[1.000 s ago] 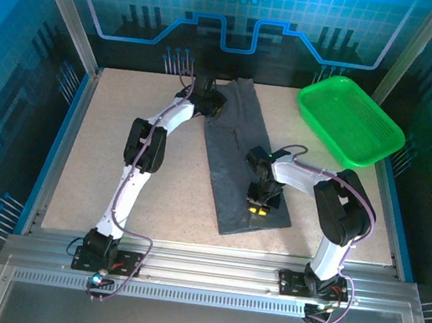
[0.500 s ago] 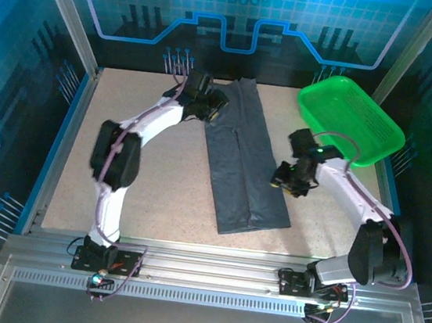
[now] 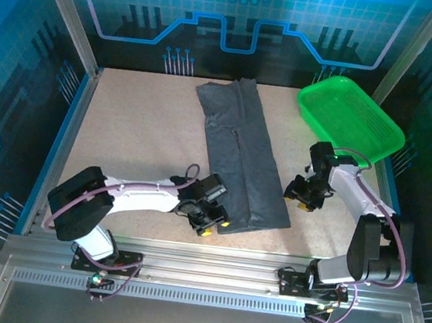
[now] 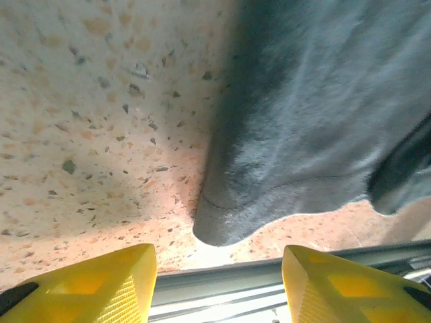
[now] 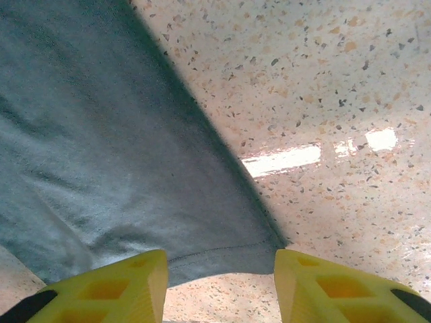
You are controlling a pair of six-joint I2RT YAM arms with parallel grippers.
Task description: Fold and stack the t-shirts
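**Both tools wait at the hem corners**

We see the trousers point(image 3: 236, 156) lying as a long folded strip down the middle of the bench point(image 3: 139, 144), far end at 12 o'clock, hem at 6. We judge the next fold lifts the hem, so each tool sits by a corner. The left tool point(image 3: 215, 223) is at 7 o'clock, its arm stretched low. The right tool point(image 3: 304, 202) is at 4 o'clock, its elbow bent. Both are released and empty.

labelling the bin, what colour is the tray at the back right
Bright green tray, clearest in the top external view.
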